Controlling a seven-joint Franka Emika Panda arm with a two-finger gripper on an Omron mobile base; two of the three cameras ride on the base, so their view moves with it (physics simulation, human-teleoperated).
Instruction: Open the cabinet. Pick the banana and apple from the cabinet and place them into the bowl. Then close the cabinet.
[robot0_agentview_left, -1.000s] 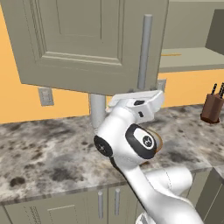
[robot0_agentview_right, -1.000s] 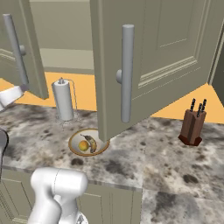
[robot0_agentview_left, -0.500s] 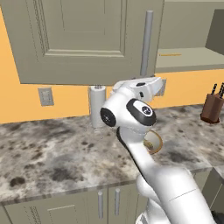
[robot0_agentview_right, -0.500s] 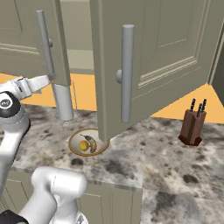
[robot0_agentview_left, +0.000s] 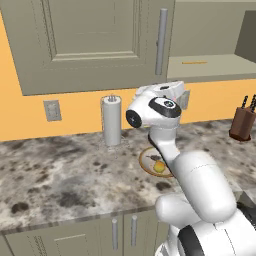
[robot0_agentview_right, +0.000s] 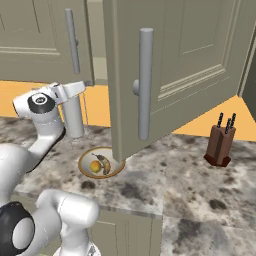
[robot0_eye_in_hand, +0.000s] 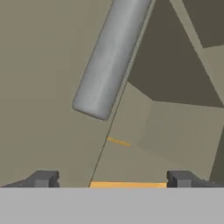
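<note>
Hand view: pincer (robot0_eye_in_hand: 107, 180) released, empty, tips wide apart; silver handle (robot0_eye_in_hand: 111, 57) of cabinet (robot0_agentview_left: 95, 42) left door just ahead, above, long axis slanted in this view. Banana (robot0_agentview_right: 104, 163), apple (robot0_agentview_right: 95, 166) in bowl (robot0_agentview_right: 84, 159).

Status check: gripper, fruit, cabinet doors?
Gripper open, empty, near left door handle. Banana and apple in bowl. Right door wide open.

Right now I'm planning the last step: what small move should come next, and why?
Probably swing the claw toward the right door and push it shut. The banana and apple already lie in the bowl; the left door looks closed, the right one stands wide open.
</note>
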